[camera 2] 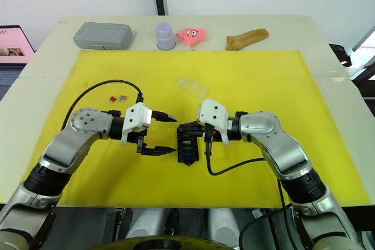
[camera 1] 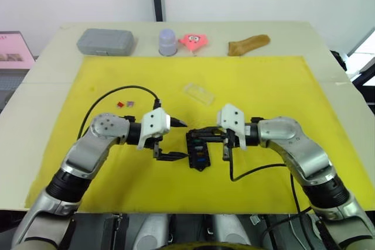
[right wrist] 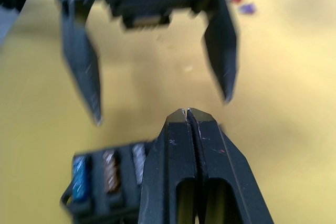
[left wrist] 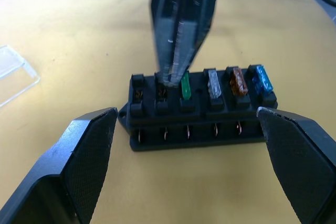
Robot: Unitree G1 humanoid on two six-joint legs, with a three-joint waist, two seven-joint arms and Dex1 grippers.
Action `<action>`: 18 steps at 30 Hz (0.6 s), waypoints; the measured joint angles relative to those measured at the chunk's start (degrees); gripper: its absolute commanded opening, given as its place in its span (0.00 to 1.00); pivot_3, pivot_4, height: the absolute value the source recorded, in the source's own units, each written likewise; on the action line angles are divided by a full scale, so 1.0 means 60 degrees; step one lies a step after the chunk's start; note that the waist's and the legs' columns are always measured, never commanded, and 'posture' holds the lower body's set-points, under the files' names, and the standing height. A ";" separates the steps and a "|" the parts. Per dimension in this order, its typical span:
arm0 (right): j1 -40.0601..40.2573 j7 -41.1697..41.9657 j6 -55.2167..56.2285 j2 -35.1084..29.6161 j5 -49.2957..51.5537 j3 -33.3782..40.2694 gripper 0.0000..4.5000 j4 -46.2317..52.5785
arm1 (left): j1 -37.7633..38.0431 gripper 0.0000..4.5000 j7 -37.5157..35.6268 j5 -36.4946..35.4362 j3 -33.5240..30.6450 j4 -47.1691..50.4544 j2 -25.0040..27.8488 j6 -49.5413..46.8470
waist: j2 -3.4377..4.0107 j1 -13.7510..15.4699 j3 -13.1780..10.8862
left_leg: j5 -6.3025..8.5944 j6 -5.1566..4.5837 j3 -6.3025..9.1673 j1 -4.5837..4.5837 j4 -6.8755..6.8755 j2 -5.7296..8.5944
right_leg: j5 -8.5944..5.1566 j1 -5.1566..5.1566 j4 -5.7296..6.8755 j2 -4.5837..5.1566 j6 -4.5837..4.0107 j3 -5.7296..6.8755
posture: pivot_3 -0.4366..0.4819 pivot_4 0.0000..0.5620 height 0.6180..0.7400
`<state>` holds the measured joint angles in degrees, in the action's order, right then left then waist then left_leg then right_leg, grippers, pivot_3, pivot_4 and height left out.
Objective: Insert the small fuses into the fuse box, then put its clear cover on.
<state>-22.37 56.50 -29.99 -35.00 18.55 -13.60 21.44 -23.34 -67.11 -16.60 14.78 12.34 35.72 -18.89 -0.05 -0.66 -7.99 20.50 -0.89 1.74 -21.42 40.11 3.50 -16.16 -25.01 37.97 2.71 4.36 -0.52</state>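
Note:
The black fuse box (camera 1: 198, 151) lies on the yellow mat (camera 1: 275, 92) between my two grippers. Green, grey, amber and blue small fuses (left wrist: 185, 85) stand in its top row, and two slots beside the green one hold none. My right gripper (camera 1: 193, 136) is shut, its tips (left wrist: 170, 80) above the box near the green fuse. My left gripper (camera 1: 186, 140) is open just left of the box, one finger (left wrist: 86, 150) on either side of its end. A red (camera 1: 120, 104) and a purple fuse (camera 1: 129, 103) lie loose at the left. The clear cover (camera 1: 198, 93) rests behind the box.
Along the table's back edge stand a grey case (camera 1: 105, 41), a lilac cup (camera 1: 167, 41), a pink star-shaped toy (camera 1: 193, 40) and a tan object (camera 1: 249, 44). Black cables loop from both wrists over the mat.

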 measured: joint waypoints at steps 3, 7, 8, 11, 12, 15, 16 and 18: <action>0.0012 0.0011 0.0000 -0.0243 -0.0054 0.0016 0.01 0.0102 | 0.0000 1.00 -0.0051 0.0012 0.0005 0.0000 -0.0003 0.0083 | 0.0001 0.0001 0.0000 | 0.0000 0.0000 0.0000 0.0000 0.0000 0.0000 | 0.0000 0.0000 0.0000 0.0000 0.0000 0.0000 | 0.48 0.27 1.00; 0.0343 0.0001 0.0161 -0.0534 -0.0433 -0.0180 0.01 -0.0047 | 0.0002 1.00 -0.0068 0.0022 0.0007 -0.0024 -0.0012 0.0103 | 0.0000 0.0008 0.0000 | 0.0000 0.0000 0.0000 -0.0002 0.0000 0.0000 | 0.0000 0.0000 -0.0001 0.0000 0.0000 0.0000 | 0.48 0.27 1.00; 0.0344 -0.0010 0.0138 -0.0555 -0.0455 -0.0210 0.01 -0.0030 | 0.0001 1.00 -0.0081 0.0012 0.0007 -0.0029 -0.0015 0.0095 | -0.0002 0.0004 0.0001 | 0.0000 0.0000 -0.0001 0.0002 0.0000 0.0001 | 0.0000 0.0004 -0.0001 0.0000 0.0000 0.0000 | 0.48 0.27 1.00; 0.0308 -0.0070 0.0234 -0.0726 -0.0699 -0.0347 0.01 0.0099 | 0.0003 1.00 -0.0140 -0.0022 0.0006 -0.0029 -0.0023 0.0093 | 0.0000 -0.0010 0.0003 | 0.0000 0.0000 0.0000 0.0007 -0.0001 -0.0001 | 0.0000 0.0005 0.0000 -0.0001 0.0000 -0.0001 | 0.48 0.27 1.00; 0.0261 -0.0087 0.0219 -0.0765 -0.0755 -0.0367 0.01 0.0136 | 0.0012 1.00 -0.0135 -0.0024 -0.0003 -0.0030 -0.0022 0.0094 | 0.0000 -0.0006 0.0002 | 0.0000 0.0000 0.0000 0.0006 -0.0001 -0.0001 | 0.0000 0.0005 -0.0001 -0.0001 0.0000 0.0000 | 0.48 0.27 1.00; 0.0086 -0.0300 -0.0856 -0.0703 -0.0207 -0.0020 0.01 0.0300 | 0.0021 1.00 0.0219 -0.0425 -0.0367 -0.0028 -0.0122 -0.0480 | -0.0002 0.0000 0.0001 | 0.0000 0.0000 0.0000 -0.0003 0.0004 0.0000 | 0.0000 0.0001 0.0000 0.0000 0.0000 -0.0001 | 0.48 0.27 1.00; -0.0001 -0.0359 -0.1268 -0.0682 0.0181 0.0280 0.01 0.0442 | 0.0021 1.00 0.0460 -0.0687 -0.0670 -0.0013 -0.0193 -0.0823 | 0.0001 0.0002 -0.0003 | 0.0000 0.0000 0.0000 -0.0010 0.0005 -0.0001 | 0.0000 -0.0006 0.0000 0.0000 0.0000 -0.0001 | 0.48 0.27 1.00; -0.0303 -0.0412 -0.1876 -0.0720 0.0953 0.1113 0.01 0.0894 | 0.0046 1.00 0.0992 -0.1109 -0.1362 0.0085 -0.0266 -0.1303 | 0.0001 0.0003 -0.0003 | 0.0000 0.0000 0.0001 -0.0015 0.0004 -0.0001 | 0.0000 -0.0015 0.0003 0.0000 0.0000 -0.0001 | 0.48 0.27 1.00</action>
<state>-24.19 54.03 -41.25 -39.32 24.27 -6.92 26.80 -23.07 -61.16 -23.26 6.61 12.86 34.13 -26.71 -0.04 -0.64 -8.00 20.50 -0.89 1.74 -21.51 40.13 3.49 -16.16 -25.09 37.99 2.71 4.36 -0.52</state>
